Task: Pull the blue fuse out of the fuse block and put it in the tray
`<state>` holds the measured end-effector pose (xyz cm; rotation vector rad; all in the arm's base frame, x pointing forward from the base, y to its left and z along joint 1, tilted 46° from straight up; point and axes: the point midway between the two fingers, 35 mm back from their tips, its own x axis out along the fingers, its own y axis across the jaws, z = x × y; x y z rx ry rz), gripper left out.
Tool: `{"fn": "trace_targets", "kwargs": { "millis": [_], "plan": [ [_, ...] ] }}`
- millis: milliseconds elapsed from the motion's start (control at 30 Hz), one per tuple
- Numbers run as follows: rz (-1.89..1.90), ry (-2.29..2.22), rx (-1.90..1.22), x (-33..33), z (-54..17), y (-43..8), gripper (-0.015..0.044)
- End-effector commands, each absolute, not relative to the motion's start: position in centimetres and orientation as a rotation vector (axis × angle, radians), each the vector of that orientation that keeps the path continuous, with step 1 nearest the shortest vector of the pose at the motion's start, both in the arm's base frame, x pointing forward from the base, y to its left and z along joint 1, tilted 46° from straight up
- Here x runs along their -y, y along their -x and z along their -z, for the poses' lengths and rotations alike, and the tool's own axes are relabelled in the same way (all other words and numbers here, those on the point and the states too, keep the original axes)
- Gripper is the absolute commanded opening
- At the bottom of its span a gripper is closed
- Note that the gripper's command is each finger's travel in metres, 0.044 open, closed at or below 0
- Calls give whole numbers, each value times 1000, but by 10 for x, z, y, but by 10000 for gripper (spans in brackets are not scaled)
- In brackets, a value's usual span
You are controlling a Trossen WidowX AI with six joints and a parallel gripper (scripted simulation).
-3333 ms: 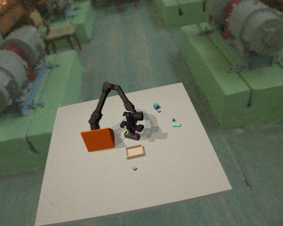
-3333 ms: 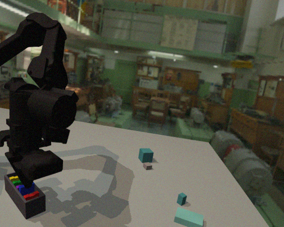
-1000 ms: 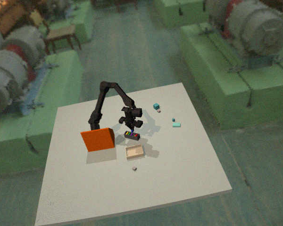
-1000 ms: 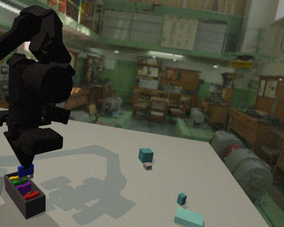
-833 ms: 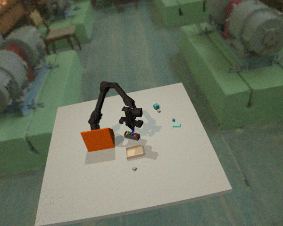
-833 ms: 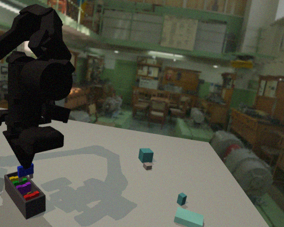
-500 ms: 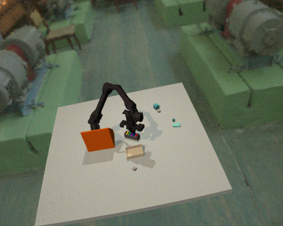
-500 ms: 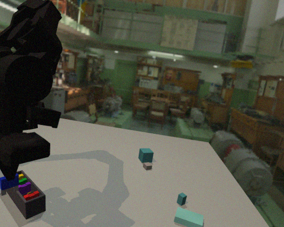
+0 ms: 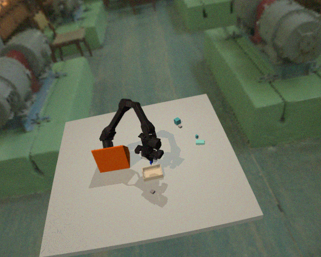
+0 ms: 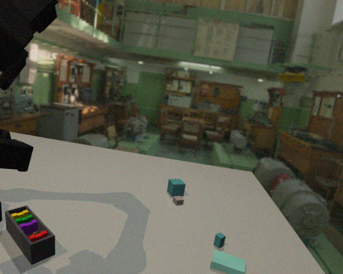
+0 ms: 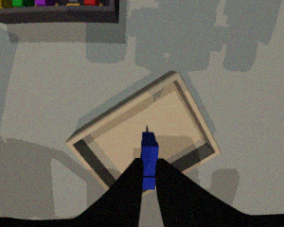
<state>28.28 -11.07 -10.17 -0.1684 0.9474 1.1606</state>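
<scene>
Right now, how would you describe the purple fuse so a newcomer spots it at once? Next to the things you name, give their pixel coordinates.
On the pale table [image 9: 210, 193] [image 10: 106, 165] stands a dark, open-topped block [image 10: 43, 249] [image 11: 62, 16]. Inside, the purple fuse [image 10: 28, 227] [image 11: 41, 2] sits between the green fuse [image 10: 24, 218] [image 11: 17, 2] and an empty slot, beyond which is the red one [image 10: 38, 236] [image 11: 90, 2].

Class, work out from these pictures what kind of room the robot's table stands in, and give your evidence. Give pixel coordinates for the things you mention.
Probably a machine hall or workshop, perhaps a teaching lab. Large grey cylindrical machines [image 9: 290, 36] [image 10: 301, 206] sit on green plinths [image 9: 265, 91], and wooden cabinets [image 10: 220, 95] and workbenches [image 10: 298, 150] line the far side.
</scene>
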Motion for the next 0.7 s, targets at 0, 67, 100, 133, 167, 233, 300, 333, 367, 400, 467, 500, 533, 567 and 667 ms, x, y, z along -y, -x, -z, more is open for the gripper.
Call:
{"fn": "trace_targets", "kwargs": {
  "millis": [0, 67, 100, 133, 167, 233, 300, 333, 367, 400, 467, 500, 533, 567, 667],
  "plan": [
    [-1169, 163, -948, 124, 122, -274, 0],
    [-1169, 163, -948, 125, 122, -274, 0],
    [-1169, 163, -948, 125, 122, -274, 0],
    [-1169, 163, -948, 125, 122, -274, 0],
    [-1169, 163, -948, 125, 122, -274, 0],
    [-1169, 163, -948, 125, 123, -274, 0],
    [-1169, 163, -948, 123, 124, -274, 0],
    [-1169, 163, -948, 122, 125, -274, 0],
    [-1169, 163, -948, 121, 127, -275, 0],
    [-1169, 163, -948, 120, 128, -275, 0],
    [-1169, 163, -948, 117, 130, -275, 0],
    [-1169, 163, -948, 116, 131, -275, 0],
    [-1169, 163, -947, 115, 132, -275, 0],
    [-1169, 163, -947, 114, 133, -275, 0],
    [-1169, 163, -947, 111, 137, -276, 0]
  ]
}}
